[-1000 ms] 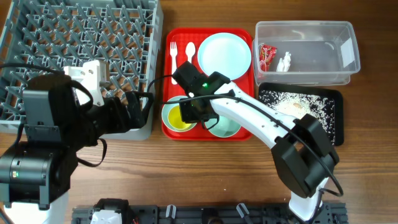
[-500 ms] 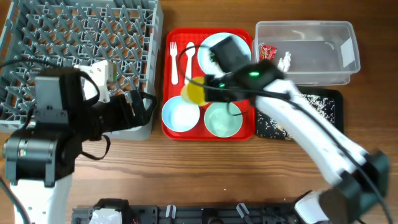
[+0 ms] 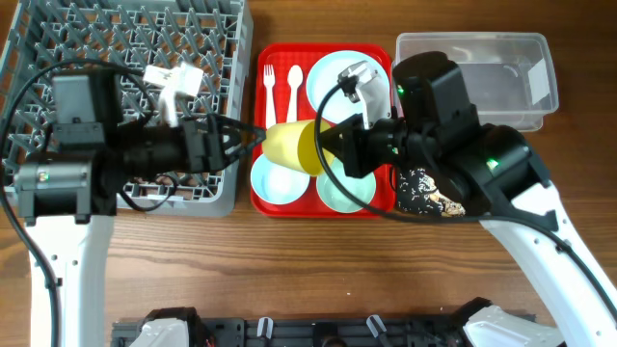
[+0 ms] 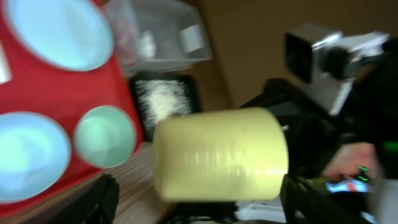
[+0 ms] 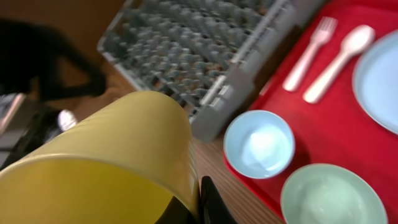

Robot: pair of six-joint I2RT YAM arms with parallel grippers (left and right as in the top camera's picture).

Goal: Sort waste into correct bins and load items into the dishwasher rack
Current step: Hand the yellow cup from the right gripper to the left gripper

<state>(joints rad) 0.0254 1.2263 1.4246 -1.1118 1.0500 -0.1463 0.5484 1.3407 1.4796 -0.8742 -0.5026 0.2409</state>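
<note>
Right pincer (image 3: 333,146) grips the yellow cup (image 3: 289,145), held sideways above the red tray (image 3: 263,106). Left pincer (image 3: 246,140) stands wide and empty beside it. Dishwasher rack (image 3: 231,58) holds no dishes. Plate (image 3: 328,82) and bowls (image 3: 275,180) sit on the tray. Crumbs (image 4: 161,102) lie in the black tray (image 4: 194,99).

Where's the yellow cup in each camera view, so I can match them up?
Overhead: yellow cup at centre, sideways over the left half of the red tray.
Left wrist: cup fills the centre, blurred.
Right wrist: cup fills the lower left.
Shared landmark: the red tray.
</note>
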